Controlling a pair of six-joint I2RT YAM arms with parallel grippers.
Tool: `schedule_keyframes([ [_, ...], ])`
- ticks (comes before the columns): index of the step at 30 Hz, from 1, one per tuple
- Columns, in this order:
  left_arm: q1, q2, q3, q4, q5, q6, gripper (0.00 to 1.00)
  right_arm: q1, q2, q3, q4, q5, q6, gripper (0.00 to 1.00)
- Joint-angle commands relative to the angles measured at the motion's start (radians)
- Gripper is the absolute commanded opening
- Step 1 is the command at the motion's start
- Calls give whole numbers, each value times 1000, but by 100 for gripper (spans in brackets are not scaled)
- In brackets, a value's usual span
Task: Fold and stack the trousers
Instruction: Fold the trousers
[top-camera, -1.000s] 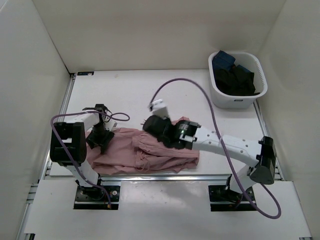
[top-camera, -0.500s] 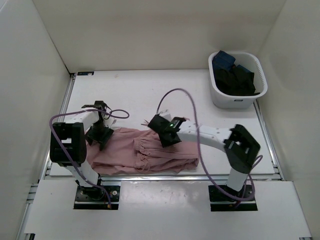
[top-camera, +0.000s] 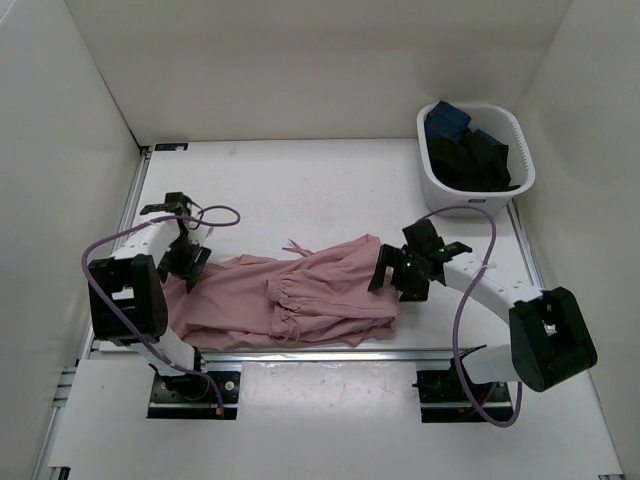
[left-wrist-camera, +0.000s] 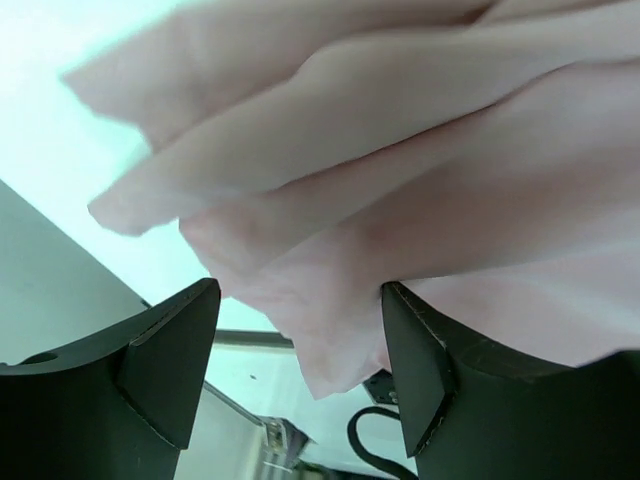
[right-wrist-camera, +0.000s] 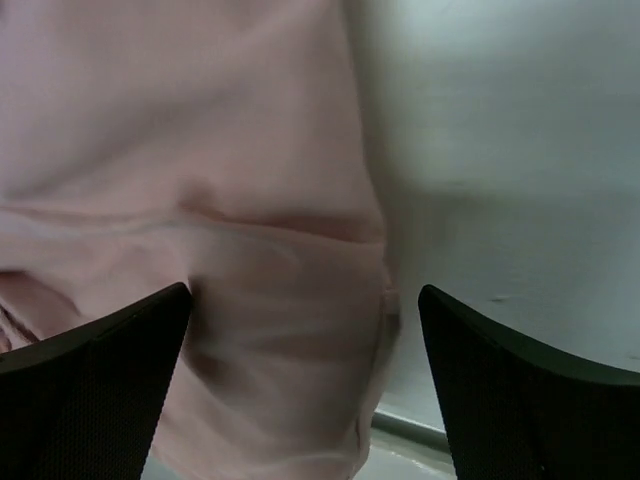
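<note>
The dusty-pink trousers (top-camera: 300, 295) lie crumpled across the near part of the table, gathered waist near the middle. My left gripper (top-camera: 182, 268) is at their left end. In the left wrist view it (left-wrist-camera: 300, 300) is open, and a hanging fold of the trousers (left-wrist-camera: 400, 150) lies between the jaws, brushing the right finger (left-wrist-camera: 420, 360). My right gripper (top-camera: 384, 274) is at their right edge. The right wrist view shows it (right-wrist-camera: 305, 295) wide open over the edge of the trousers (right-wrist-camera: 200, 150), gripping nothing.
A white basket (top-camera: 447, 196) with dark blue and black garments (top-camera: 470, 150) stands at the back right. The table's metal front rail (top-camera: 320, 352) runs just below the trousers. White walls close in the table on three sides.
My right arm swung back from the middle of the trousers to their right edge and its jaws opened. My left gripper shifted slightly left and opened a little wider.
</note>
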Motion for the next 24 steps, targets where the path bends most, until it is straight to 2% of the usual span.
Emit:
schedule_keyframes([
  [1,85,-71,-40,-3,-32,33,77,0,4,-23,183,-318,-22,99],
  [4,134,-82,-52,7,-19,54,78,-14,23,-59,123,-249,-13,99],
  [6,152,-91,-52,7,-19,63,78,-35,55,-114,155,-263,8,87],
  [8,168,-91,-62,16,-19,73,78,-35,93,-128,192,-313,28,67],
  [9,178,-82,-62,16,-19,73,78,-35,104,-128,192,-313,28,43],
  [10,178,-82,-51,16,-19,82,78,-35,113,-128,192,-313,28,23],
  [11,178,-82,-39,16,-19,82,78,-46,123,-102,166,-313,28,8],
  [12,178,-82,-39,16,-10,82,80,-64,123,-83,99,-294,28,0],
  [15,178,-64,15,-7,33,82,80,-153,55,17,-59,-171,-30,0],
  [16,178,-64,26,-19,51,82,81,-188,-21,47,-176,-121,-42,0],
  [18,124,-33,44,-45,88,73,81,-283,-98,126,-313,10,-88,0],
  [19,102,-24,44,-56,88,73,81,-298,-151,236,-445,156,-102,0],
  [22,7,36,82,-56,142,54,81,-298,-169,466,-653,378,-142,0],
  [24,-79,92,134,-65,183,45,81,-272,-149,556,-731,429,-142,0],
])
